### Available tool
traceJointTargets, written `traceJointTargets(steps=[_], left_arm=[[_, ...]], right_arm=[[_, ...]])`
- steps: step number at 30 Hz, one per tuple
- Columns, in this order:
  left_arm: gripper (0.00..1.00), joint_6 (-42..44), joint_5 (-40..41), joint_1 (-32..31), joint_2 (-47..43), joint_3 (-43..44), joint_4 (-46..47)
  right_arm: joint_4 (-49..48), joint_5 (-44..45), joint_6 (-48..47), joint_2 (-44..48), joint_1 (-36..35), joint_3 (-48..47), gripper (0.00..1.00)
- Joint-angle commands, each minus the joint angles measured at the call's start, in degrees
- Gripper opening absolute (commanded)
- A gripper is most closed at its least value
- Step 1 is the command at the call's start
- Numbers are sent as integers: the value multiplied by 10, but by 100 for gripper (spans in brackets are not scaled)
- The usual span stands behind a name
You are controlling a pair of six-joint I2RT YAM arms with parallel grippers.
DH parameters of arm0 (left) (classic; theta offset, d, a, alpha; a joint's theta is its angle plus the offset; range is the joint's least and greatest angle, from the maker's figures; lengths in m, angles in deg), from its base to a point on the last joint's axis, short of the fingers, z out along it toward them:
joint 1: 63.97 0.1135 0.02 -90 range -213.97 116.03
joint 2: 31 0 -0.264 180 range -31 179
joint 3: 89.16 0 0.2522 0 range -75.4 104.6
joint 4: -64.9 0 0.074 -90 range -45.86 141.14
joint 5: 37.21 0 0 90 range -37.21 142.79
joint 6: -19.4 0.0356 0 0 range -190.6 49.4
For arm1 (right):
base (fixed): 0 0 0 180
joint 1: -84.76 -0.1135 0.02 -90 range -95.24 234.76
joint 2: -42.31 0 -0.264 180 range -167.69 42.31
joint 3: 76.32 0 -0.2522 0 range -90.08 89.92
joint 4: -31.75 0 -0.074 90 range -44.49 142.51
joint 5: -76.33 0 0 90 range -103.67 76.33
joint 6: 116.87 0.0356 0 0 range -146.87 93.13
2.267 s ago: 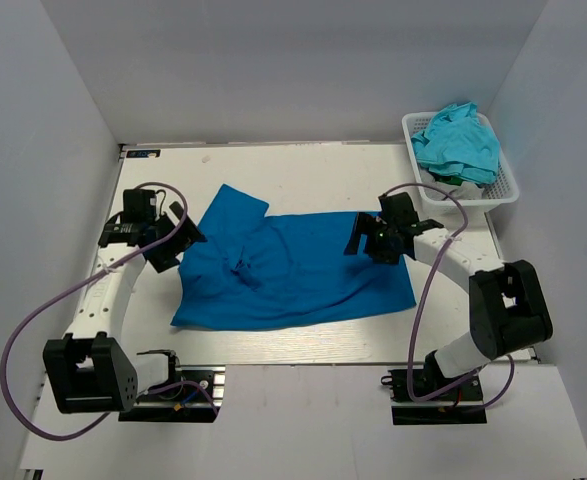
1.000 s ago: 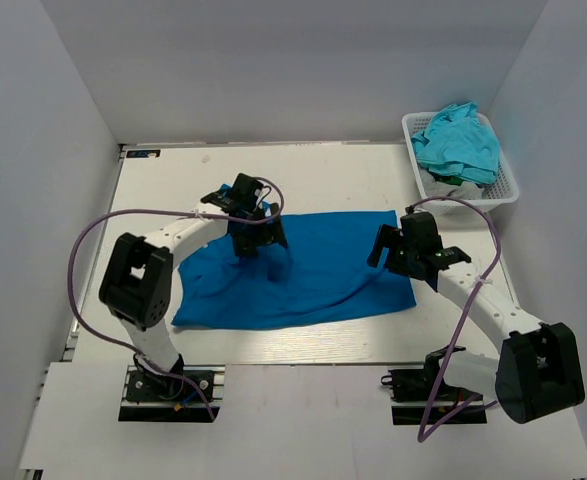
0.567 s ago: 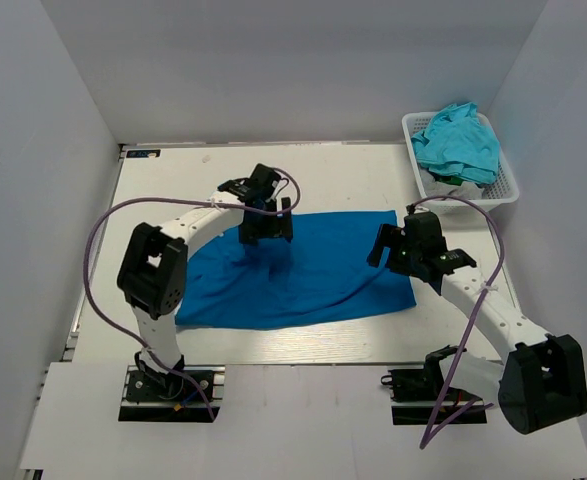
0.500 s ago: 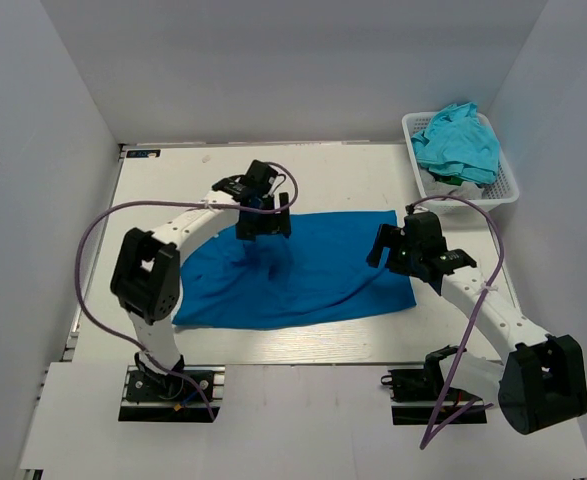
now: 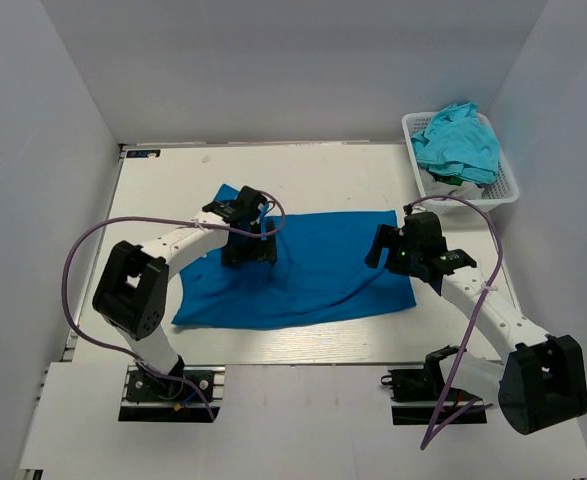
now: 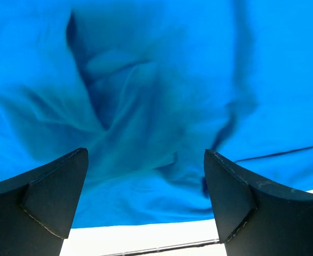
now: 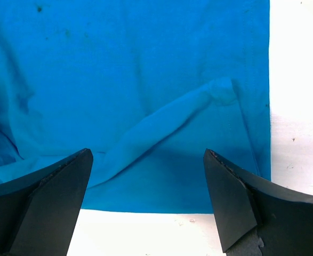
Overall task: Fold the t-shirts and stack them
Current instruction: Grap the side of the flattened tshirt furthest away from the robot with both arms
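Note:
A royal blue t-shirt [image 5: 313, 270] lies spread and wrinkled across the middle of the white table. My left gripper [image 5: 249, 250] hovers over its upper left part, open, with nothing between the fingers. In the left wrist view the rumpled blue t-shirt [image 6: 156, 80] fills the frame behind the left gripper [image 6: 145, 202]. My right gripper [image 5: 383, 248] stands open over the shirt's right end. The right wrist view shows the blue t-shirt [image 7: 145, 64] with a raised diagonal fold [image 7: 161, 120] ahead of the empty right gripper [image 7: 145, 202]. Turquoise t-shirts [image 5: 458, 140] are heaped in the basket.
A white lattice basket [image 5: 508, 190] stands at the back right corner of the table. Bare white table [image 5: 303, 165] lies behind the shirt, and a strip of table [image 7: 295, 106] shows past the shirt's right hem. Grey walls close in on three sides.
The left arm swung in from the shirt's left edge to its upper middle, then drew back a little toward the near left. The shirt's bunched middle is still rumpled. The right gripper has backed to the shirt's right end.

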Motion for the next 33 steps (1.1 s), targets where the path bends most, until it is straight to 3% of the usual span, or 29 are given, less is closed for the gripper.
traceJointTargets(steps=[1,4,13,25,29,33], left_arm=[[100,-19,-11,3,-18,-19,23],[100,-26,4,3,0,-20,28],[100,-55,173,20,56,51,47],[100,-45,167,36,153,163,25],[100,-50,205,43,132,170,12],[100,-77,261,65,126,225,-61]], right_arm=[[-16,-6,-10,5,2,0,90],[-17,-5,-14,3,2,-6,90],[-9,-1,-8,-1,2,-3,90],[16,36,-14,12,2,-21,90],[25,44,-16,13,2,-36,90],[26,54,-18,9,2,-51,90]])
